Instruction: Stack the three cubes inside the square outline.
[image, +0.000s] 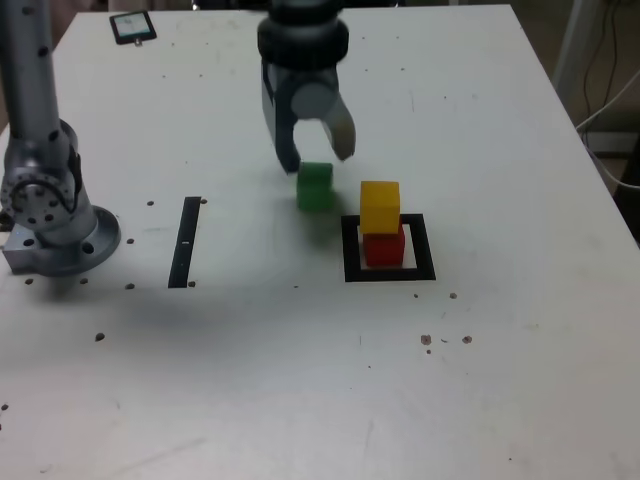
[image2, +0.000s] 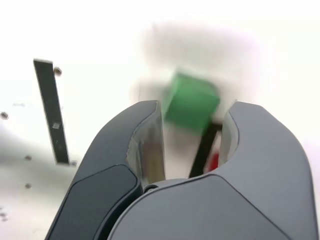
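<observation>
The green cube (image: 315, 186) rests on the white table just to the exterior view's left of the square outline (image: 389, 274). Inside the outline the yellow cube (image: 380, 206) sits on top of the red cube (image: 384, 247). My gripper (image: 318, 160) hangs right over the green cube, with one fingertip at each side of its top. In the wrist view the green cube (image2: 191, 101) looks blurred and tilted beyond the fingertips, and a thin gap shows on each side. The jaws stand apart and nothing is gripped.
A narrow black strip (image: 186, 241) lies to the exterior view's left of the cubes. The arm's grey base (image: 50, 215) stands at the left edge. A small dark card (image: 132, 27) lies at the far left corner. Small dark specks dot the table.
</observation>
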